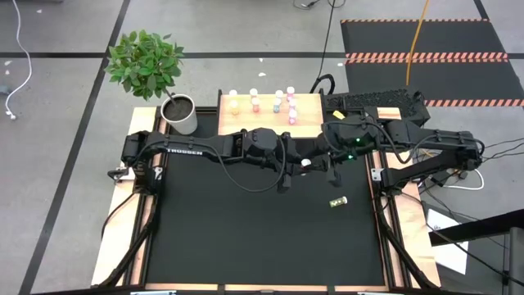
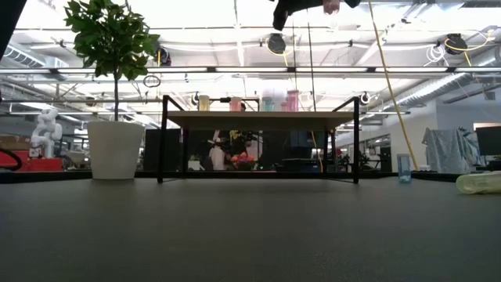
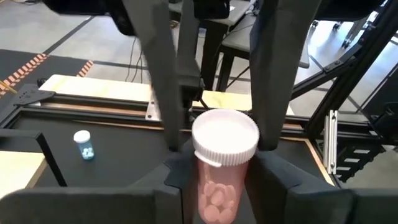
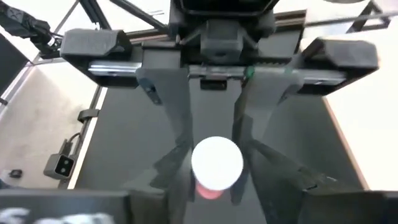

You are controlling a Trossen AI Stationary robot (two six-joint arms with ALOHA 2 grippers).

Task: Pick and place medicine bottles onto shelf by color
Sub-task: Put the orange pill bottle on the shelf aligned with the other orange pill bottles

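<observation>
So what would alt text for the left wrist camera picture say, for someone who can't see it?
A small pink medicine bottle with a white round cap sits between the dark fingers of two robot grippers meeting over a black table mat. Farther off on the mat stands a tiny blue bottle with a white cap.

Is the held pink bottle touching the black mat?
Apart. The low view shows the pink bottle at the picture's top edge, open room between it and the black mat.
</observation>
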